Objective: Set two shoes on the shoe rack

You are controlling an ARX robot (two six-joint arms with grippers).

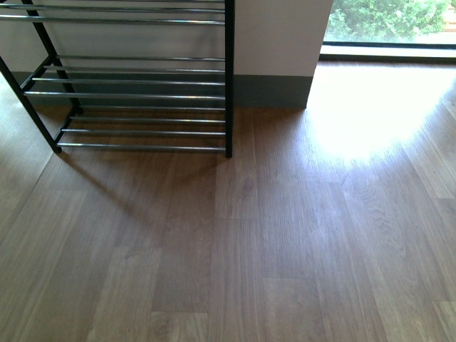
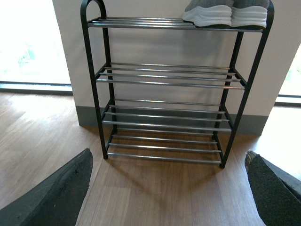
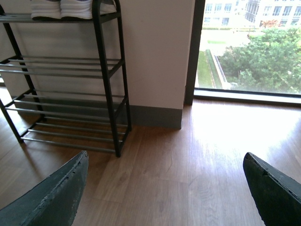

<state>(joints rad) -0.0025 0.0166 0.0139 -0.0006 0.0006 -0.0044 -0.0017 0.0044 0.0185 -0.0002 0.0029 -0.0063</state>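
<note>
The shoe rack (image 2: 164, 80), black frame with chrome rods, stands against the white wall. Two grey shoes with white soles sit side by side at one end of its top tier (image 2: 207, 16) (image 2: 249, 15); only their lower parts show. The right wrist view catches the same two shoes (image 3: 46, 8) (image 3: 77, 8) on the rack (image 3: 106, 70). My left gripper (image 2: 169, 162) is open, back from the rack over bare floor. My right gripper (image 3: 165, 162) is open over the floor beside the rack. The front view shows only the rack's lower tiers (image 1: 142, 92), no shoes, no arms.
Wooden plank floor (image 1: 249, 242) lies in front of the rack. A grey skirting (image 1: 274, 91) runs under the white wall. A floor-level window (image 3: 244, 47) with greenery outside is beside the wall, throwing a bright patch (image 1: 363, 114) on the floor.
</note>
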